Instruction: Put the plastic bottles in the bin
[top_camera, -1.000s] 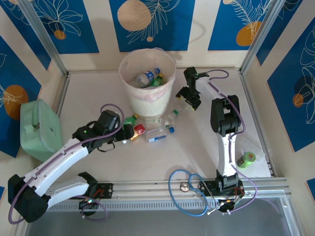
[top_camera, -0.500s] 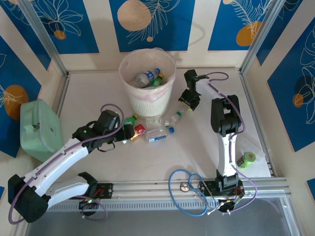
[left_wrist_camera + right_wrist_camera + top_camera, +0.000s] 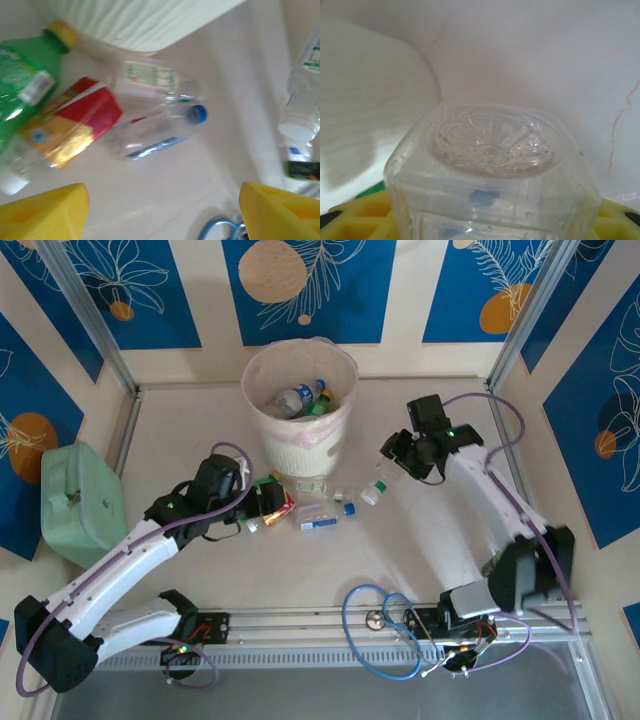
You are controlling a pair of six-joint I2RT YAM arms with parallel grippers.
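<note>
Bin [image 3: 296, 450] sits at far centre of the table and already has several bottles [image 3: 302, 398] in it. Four more lie loose at its near foot:
- green one w/ yellow cap [image 3: 20, 95]
- red-labelled one [image 3: 75, 122]
- clear one w/ blue cap [image 3: 155, 132]
- clear one w/ pale green print [image 3: 155, 82]

R gripper [image 3: 395, 455] is right of the bin, not over the rim. In its wrist cam the fingers look clamped on a clear bottle [image 3: 492, 165], base end toward the lens. L gripper [image 3: 162, 210] hangs over the loose group, fingers apart, nothing between them.

Risks as I judge them:
- R grip sits near the base on slick, thin plastic, so the bottle could pivot or slip. The low cap end could clip the rim.
- The loose group is packed tight. If L closes there it may pinch two at once or send the round ones rolling.
- Both arms head for the same bin, so they could clash.

Writing: none legible, too blurred. Red label has a gold patch, green bottle a white tag, blue-cap one a blue strip.
</note>
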